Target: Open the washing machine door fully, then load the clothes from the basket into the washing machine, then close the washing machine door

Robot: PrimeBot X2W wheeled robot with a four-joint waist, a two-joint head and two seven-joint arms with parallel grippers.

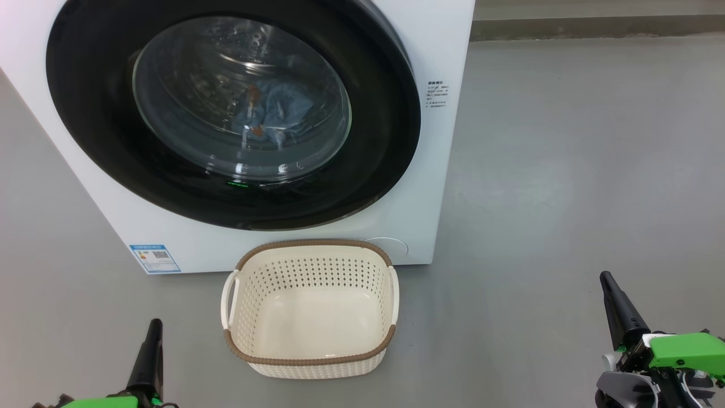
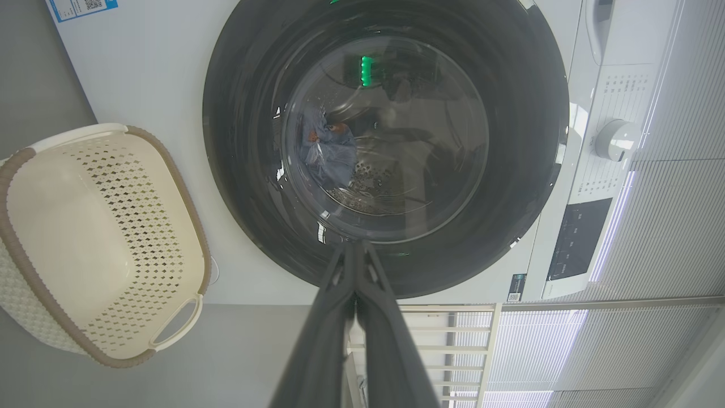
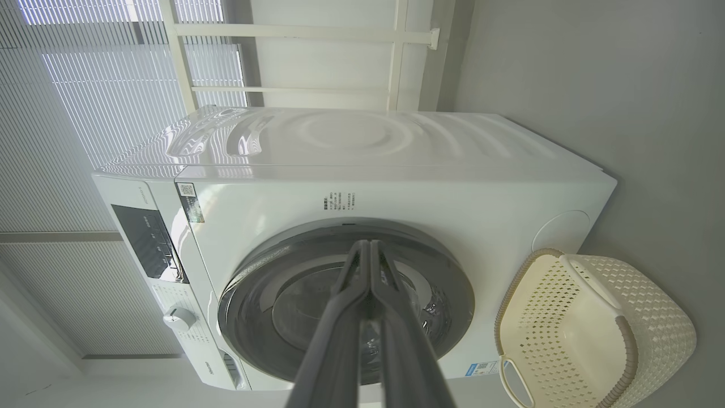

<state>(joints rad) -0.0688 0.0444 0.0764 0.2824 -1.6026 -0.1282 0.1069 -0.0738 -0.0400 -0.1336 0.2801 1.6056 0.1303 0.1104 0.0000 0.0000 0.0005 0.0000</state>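
In your head view, the washing machine door (image 1: 90, 113) sat closed against the washing machine (image 1: 447, 170), at 12 o'clock from the basket (image 1: 311, 245). The clothes (image 1: 277, 110) lay inside the drum, visible through the door's glass as a light blue bundle with orange marks. The basket stood upright and empty on the grey floor (image 1: 566, 170), just in front of the machine's base. A blue label (image 1: 154, 258) showed on the front panel at 10 o'clock from the basket.

Your left pincer (image 1: 154, 324) hung at 8 o'clock from the basket, fingers pressed together, gripping nothing. Your right pincer (image 1: 606, 279) hung at 3 o'clock, well apart from the basket, fingers likewise pressed together and empty. In both wrist views the joined fingers pointed toward the door.
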